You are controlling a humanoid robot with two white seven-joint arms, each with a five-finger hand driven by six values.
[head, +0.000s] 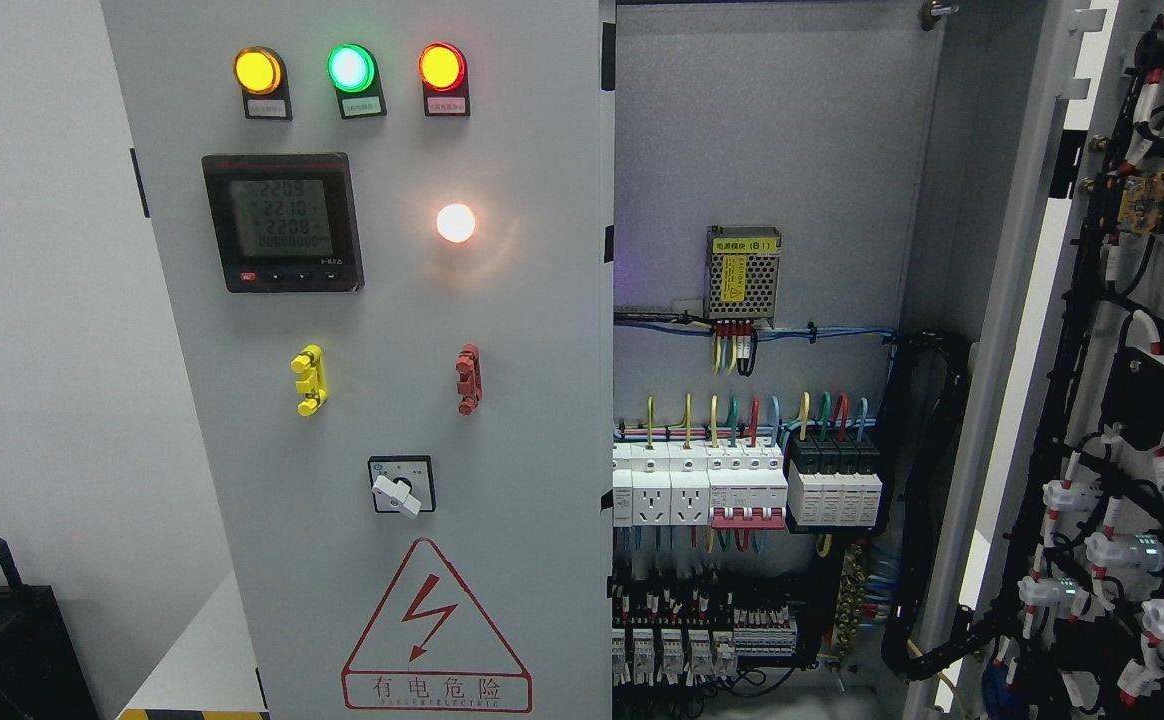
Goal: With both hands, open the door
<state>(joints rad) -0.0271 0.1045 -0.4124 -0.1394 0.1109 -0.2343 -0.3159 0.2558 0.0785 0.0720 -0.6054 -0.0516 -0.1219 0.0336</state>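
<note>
Standing shut on the left half of the electrical cabinet, the left door [392, 350] is a tall grey steel panel that fills the picture from the top edge to the bottom. The right door [1132, 400] is already swung wide at the far right, its inner face toward the camera and hung with black cable looms and white connectors. Between them the cabinet interior [762, 200] lies exposed, with a small power supply [743, 273] on the back plate and rows of breakers [742, 485] below it.

Neither robot hand shows anywhere in the picture, so I cannot tell whether either one is released, clenched or grasping anything.

By the look of it, the closed door should handle as a stiff, fairly heavy sheet of metal that turns on hinges along its left side. Its painted face is smooth and likely slippery, and I can see no plain pull handle on it. The free vertical edge [606, 400] next to the opening seems the safest hold. The meter [282, 222], the indicator lamps [351, 68] and the rotary switch [400, 487] are fragile and best avoided.
</note>
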